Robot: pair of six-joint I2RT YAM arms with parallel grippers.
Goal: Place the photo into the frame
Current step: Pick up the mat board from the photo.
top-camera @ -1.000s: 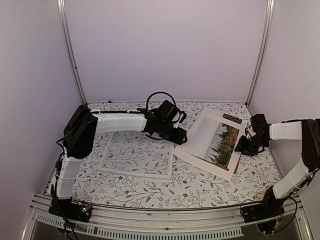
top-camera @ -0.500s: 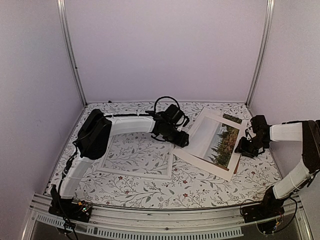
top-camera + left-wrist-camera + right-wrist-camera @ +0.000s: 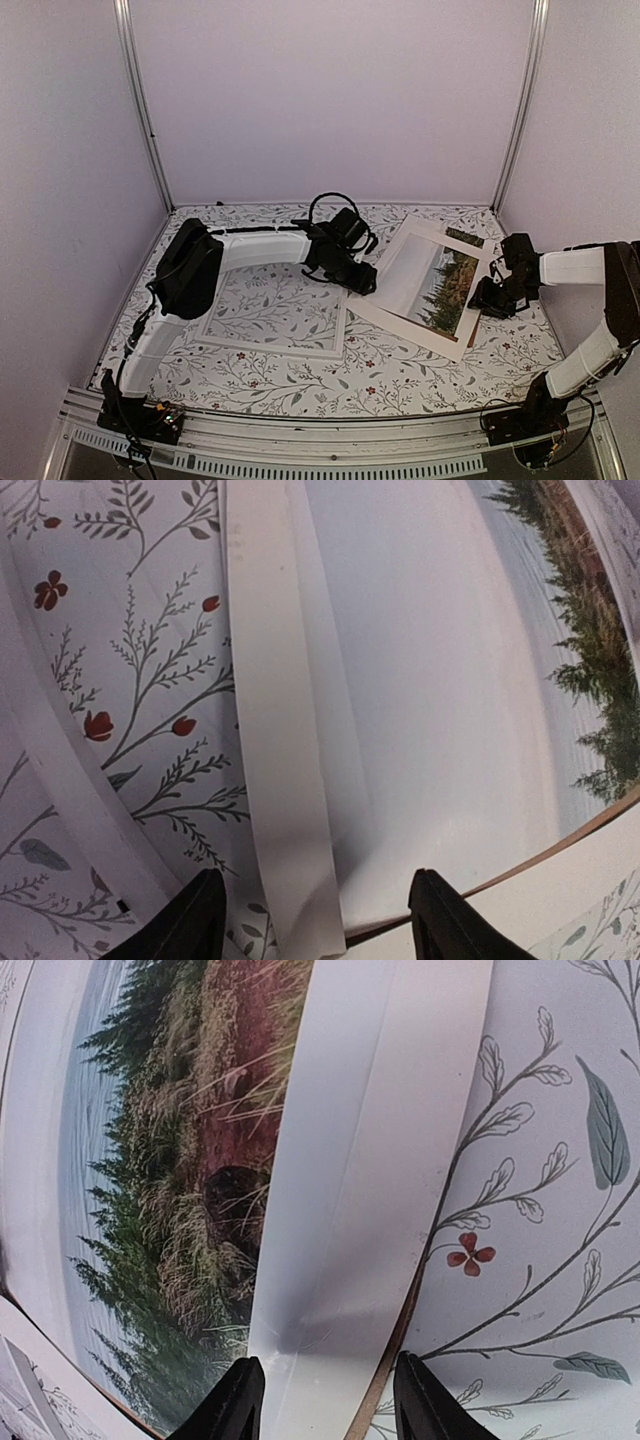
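Photo (image 3: pixel 430 285) lies flat, long sides facing left gripper (image 3: pixel 362 280) and right gripper (image 3: pixel 482 297). Both spread at its edges, maybe not touching. Frame (image 3: pixel 270 347) lies other side of left gripper, so left arm nearer.

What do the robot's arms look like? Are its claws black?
Yes! The left arm and the right arm both have smooth white tube parts joined by chunky black joints. The left claw and the right claw are black, each with two flat fingers. A thin black cable makes a loop above the left wrist.
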